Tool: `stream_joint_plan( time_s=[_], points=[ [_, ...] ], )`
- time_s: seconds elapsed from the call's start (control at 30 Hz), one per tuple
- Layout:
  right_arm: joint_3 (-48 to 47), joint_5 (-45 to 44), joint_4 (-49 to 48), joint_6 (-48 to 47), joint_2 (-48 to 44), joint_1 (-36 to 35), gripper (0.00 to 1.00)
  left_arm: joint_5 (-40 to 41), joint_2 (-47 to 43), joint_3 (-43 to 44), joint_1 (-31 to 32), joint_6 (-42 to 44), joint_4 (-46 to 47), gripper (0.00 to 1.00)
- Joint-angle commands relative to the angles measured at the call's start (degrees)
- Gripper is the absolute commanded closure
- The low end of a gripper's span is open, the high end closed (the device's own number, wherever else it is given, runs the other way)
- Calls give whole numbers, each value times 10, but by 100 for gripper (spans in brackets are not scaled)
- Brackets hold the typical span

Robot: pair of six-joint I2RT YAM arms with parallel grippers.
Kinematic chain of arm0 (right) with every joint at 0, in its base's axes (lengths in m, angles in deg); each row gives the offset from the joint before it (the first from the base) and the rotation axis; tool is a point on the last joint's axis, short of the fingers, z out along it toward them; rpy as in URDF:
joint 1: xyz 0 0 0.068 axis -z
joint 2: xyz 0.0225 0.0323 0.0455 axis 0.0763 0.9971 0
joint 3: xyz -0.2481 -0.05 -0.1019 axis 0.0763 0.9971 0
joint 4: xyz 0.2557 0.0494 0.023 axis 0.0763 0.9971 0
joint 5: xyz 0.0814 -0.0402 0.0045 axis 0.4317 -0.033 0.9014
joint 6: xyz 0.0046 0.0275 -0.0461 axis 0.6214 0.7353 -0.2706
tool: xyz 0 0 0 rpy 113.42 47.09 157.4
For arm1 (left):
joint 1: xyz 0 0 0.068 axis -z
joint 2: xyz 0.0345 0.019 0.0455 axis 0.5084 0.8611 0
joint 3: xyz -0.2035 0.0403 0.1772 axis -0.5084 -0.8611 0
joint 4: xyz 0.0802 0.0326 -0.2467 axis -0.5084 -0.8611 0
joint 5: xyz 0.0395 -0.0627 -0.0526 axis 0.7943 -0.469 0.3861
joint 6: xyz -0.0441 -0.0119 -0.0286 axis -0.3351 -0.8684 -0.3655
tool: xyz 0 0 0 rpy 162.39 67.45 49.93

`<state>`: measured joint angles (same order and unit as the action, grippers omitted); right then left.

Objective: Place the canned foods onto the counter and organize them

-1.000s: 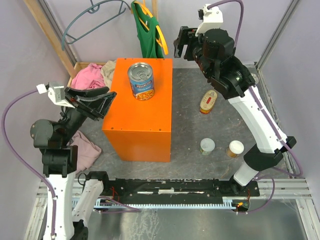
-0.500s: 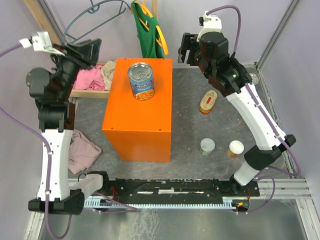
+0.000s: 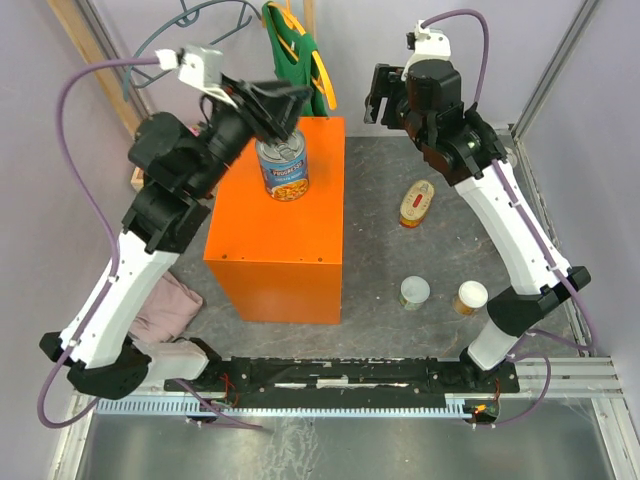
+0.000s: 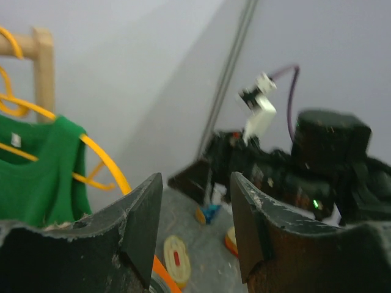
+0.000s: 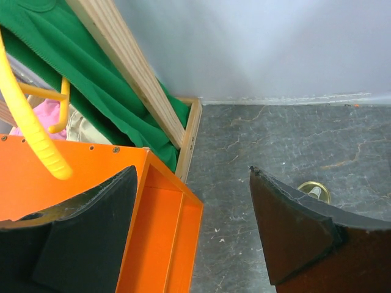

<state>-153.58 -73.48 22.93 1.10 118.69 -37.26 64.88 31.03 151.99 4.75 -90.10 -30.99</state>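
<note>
Under the left gripper (jaws apart) stands a blue-labelled can.

The left arm and right arm are white shells with black joints. Purple cables loop to white camera blocks. The fingers are scuffed black.

Three cameras around the counter
Top looks down on it; right wrist peers close over its far right corner; left wrist faces level past it; all share the green shirt.
</note>
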Motion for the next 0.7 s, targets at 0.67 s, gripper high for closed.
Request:
stream_joint_plan(
  time_s=[0.67],
  points=[
    [29,19,-26,6,-48,22,19,305,-122,-227,328,174,-96,69]
  ],
)
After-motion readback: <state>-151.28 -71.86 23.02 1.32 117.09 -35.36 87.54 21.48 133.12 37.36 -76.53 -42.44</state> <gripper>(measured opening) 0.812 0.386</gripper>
